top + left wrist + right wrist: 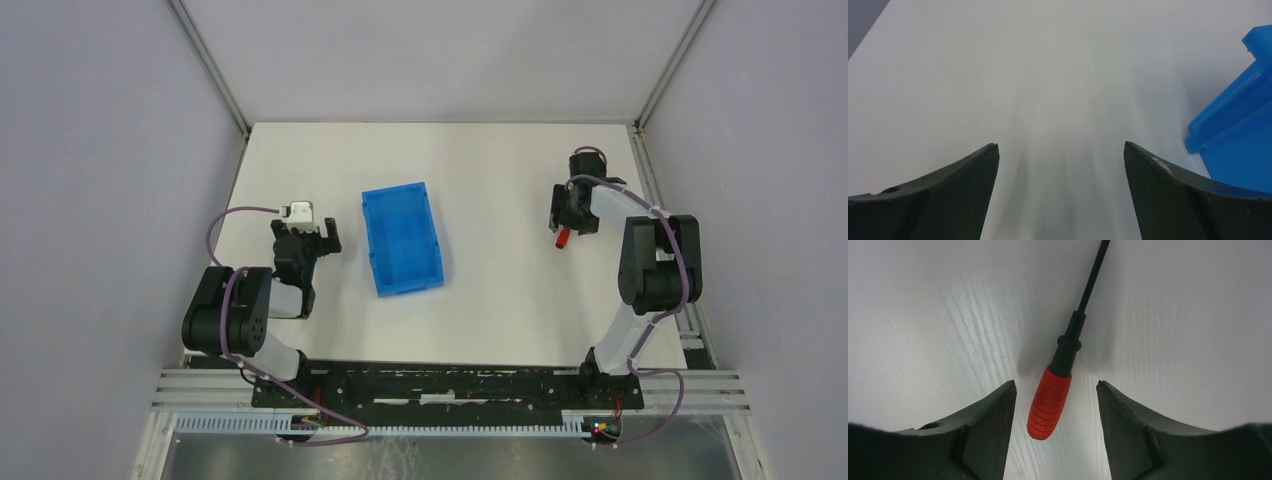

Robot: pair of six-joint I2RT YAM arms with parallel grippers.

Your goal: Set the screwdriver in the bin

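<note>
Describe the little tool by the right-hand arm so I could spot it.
On the white table, find the right gripper near the right edge, far from the blue bin. Between its open jaws lies the screwdriver: the only red-handled thing, with a thin black shaft.

Tip out of shot, bin clipped.
Right wrist view: the screwdriver [1058, 385] shaft runs off the top edge, tip unseen. From above, the right claw [566, 225] covers all but its red end. Left wrist catches only a corner of the bin [1235, 135].
</note>
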